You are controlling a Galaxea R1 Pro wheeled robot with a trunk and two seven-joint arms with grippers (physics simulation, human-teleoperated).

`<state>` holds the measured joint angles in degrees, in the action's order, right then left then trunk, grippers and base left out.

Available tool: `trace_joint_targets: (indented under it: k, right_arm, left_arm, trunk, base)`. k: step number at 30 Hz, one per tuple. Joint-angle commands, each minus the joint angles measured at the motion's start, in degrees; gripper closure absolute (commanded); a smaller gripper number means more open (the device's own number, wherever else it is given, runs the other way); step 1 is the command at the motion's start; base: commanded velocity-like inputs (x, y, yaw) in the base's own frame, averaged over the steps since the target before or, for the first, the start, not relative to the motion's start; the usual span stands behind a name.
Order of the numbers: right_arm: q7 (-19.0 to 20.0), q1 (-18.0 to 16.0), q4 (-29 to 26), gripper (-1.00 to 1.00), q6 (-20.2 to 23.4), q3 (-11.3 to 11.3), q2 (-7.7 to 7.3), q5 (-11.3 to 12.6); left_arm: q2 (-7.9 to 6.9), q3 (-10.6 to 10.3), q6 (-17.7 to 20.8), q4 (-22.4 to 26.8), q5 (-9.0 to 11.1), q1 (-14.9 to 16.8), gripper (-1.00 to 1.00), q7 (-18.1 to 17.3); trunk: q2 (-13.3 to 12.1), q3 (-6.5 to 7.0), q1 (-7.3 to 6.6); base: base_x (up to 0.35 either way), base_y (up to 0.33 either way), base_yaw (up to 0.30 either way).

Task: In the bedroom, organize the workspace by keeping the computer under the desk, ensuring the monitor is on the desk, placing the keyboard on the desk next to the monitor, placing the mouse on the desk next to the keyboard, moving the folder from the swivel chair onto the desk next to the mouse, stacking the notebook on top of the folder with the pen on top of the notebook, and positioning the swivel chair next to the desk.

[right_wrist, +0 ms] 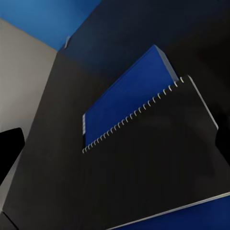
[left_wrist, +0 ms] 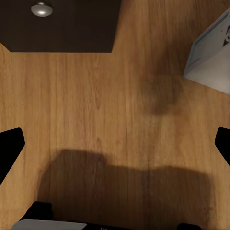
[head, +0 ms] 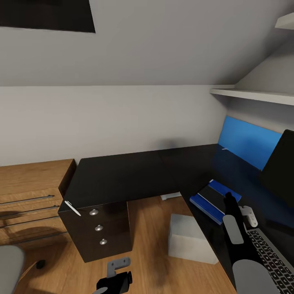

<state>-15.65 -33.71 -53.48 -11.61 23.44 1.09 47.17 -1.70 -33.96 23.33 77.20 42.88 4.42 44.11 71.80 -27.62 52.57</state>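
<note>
Glossy black table [head: 122, 175], L-shaped, runs along the wall and down our right side, with a blue back panel [head: 245, 141] behind the right leg. On that right leg we see the blue folder [head: 208, 202] lying flat, with a dark spiral-bound notebook [right_wrist: 158, 158] on top of it (the coil edge is clear in the right wrist view, blue showing past both ends). Just beside them toward us is the keyboard [head: 271, 257]; the monitor [head: 281, 171] stands behind it at the right edge of the head view, black front facing us.

Our right arm reaches over the table, right pincer [head: 229, 200] above the notebook. Its fingertips [right_wrist: 9, 143] sit at opposite edges of the wrist view, so it's spread wide, nothing between.

Left pincer [head: 118, 271] hangs low over the wood floor [left_wrist: 96, 96] in front of the drawer unit [head: 102, 228] with round silver knobs. Its fingertips [left_wrist: 9, 143] are apart too, holding nothing.

Computer [head: 190, 239], a pale grey box, sits on the floor under the table. A corner of the grey swivel chair [head: 10, 267] shows at lower left, well apart from the drawers. A light-wood cabinet [head: 32, 196] stands just beside the table's left end.
</note>
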Motion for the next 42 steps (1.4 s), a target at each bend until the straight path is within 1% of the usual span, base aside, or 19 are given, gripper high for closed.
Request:
trace_joint_targets:
  k: [1, 6, 16, 18, 22, 23, 28, 30, 31, 32, 35, 36, 38, 40, 41, 42]
  right_arm:
    - [0.02, -0.04, -0.06, -1.00, -0.29, 0.01, 0.04, 0.59]
    - [0.07, -0.04, -0.29, -1.00, -0.36, 0.00, 0.12, 0.44]
    - [0.34, -0.04, -1.07, -1.00, -0.67, 0.02, 0.35, 0.06]
    - [0.69, -0.04, -2.25, -1.00, -0.97, 0.11, 0.42, 0.18]
    - [1.21, -0.04, -3.12, -1.00, -1.06, 0.16, 0.58, 0.32]
    - [1.94, -0.04, -3.46, -1.00, -0.98, 0.11, 1.15, 0.41]
    - [3.09, 0.01, -3.65, -1.00, -0.98, -0.81, 2.15, 0.37]
    - [4.06, 0.08, -3.71, -1.00, -1.02, -3.89, 2.63, 0.24]
    - [4.13, 0.09, -3.71, -1.00, -1.02, -4.83, 2.68, 0.18]
    - [4.16, 0.11, -3.69, -1.00, -1.03, -7.00, 2.74, 0.01]
    - [4.09, 0.12, -3.56, -1.00, -1.02, -10.89, 2.80, -0.47]
    - [3.60, 0.13, -3.09, -1.00, -0.94, -18.47, 2.84, -1.71]
    - [2.83, 0.13, -2.86, -1.00, -0.95, -21.57, 2.85, -2.16]
    - [-0.13, 0.13, -2.47, -1.00, -0.94, -27.90, 2.87, -3.01]
    - [-1.16, 0.13, -2.41, -1.00, -0.94, -29.59, 2.89, -3.24]
    - [-3.88, 0.14, -2.32, -1.00, -0.95, -33.39, 2.96, -3.78]
  left_arm:
    - [-0.06, -0.15, 0.14, 0.04, 0.31, 0.07, -1.00, 0.45]
    - [-0.06, -0.15, 0.14, -0.08, 0.28, 0.07, -1.00, 0.45]
    - [-0.06, -0.15, 0.14, -0.44, 0.28, 0.07, -1.00, 0.45]
    - [-0.06, -0.25, 0.14, -1.94, 0.24, 0.07, -1.00, 0.45]
    - [-0.06, -0.24, 0.14, -3.25, 0.26, 0.07, -1.00, 0.41]
    - [-0.06, -0.17, 0.15, -4.12, 0.27, 0.07, -1.00, 0.38]
    - [-0.06, 0.01, 0.16, -4.78, 0.26, 0.07, -1.00, 0.38]
    - [-0.06, 0.36, 0.17, -5.29, 0.21, 0.07, -1.00, 0.41]
    - [-0.06, 0.49, 0.16, -5.39, 0.21, 0.07, -1.00, 0.42]
    - [-0.06, 0.74, 0.15, -5.70, 0.17, 0.07, -1.00, 0.43]
    - [-0.06, 1.08, 0.14, -6.11, 0.14, 0.07, -1.00, 0.44]
    - [-0.09, 2.14, 0.09, -6.94, 0.11, 0.07, -1.00, 0.44]
    - [-0.10, 2.86, 0.04, -7.25, 0.11, 0.07, -1.00, 0.41]
    - [-0.23, 3.96, -0.01, -7.94, 0.13, 0.07, -1.00, 0.38]
    - [-0.29, 4.12, 0.01, -8.31, 0.15, 0.07, -1.00, 0.38]
    - [-0.36, 4.34, 0.00, -9.90, 0.13, 0.07, -1.00, 0.35]
  trunk:
    - [0.04, -0.06, 0.00]
    - [0.04, -0.06, 0.00]
    - [-3.97, 1.73, -2.20]
    - [-4.77, 2.09, -2.63]
    - [-6.38, 2.81, -3.51]
    - [-6.78, 2.99, -3.73]
    - [-8.78, 3.89, -4.83]
    - [-9.59, 4.25, -5.27]
    - [-9.99, 4.43, -5.49]
    - [-10.39, 4.61, -5.71]
    - [-11.59, 5.15, -6.37]
    - [-11.99, 5.32, -6.59]
    - [-12.80, 5.68, -7.03]
    - [-13.60, 6.04, -7.47]
    - [-14.00, 6.22, -7.69]
    - [-14.40, 6.40, -7.91]
  base:
    - [0.000, 0.000, 0.000]
    - [0.000, 0.000, 0.000]
    - [0.000, 0.000, 0.000]
    - [0.000, 0.000, 0.000]
    - [0.000, 0.000, 0.000]
    - [0.000, 0.000, 0.000]
    - [0.000, 0.000, 0.000]
    - [0.000, 0.000, 0.000]
    - [0.000, 0.000, 0.000]
    - [0.000, 0.000, 0.000]
    - [0.000, 0.000, 0.000]
    - [0.000, 0.000, 0.000]
    - [0.000, 0.000, 0.000]
    - [0.000, 0.000, 0.000]
    - [0.000, 0.000, 0.000]
    - [0.000, 0.000, 0.000]
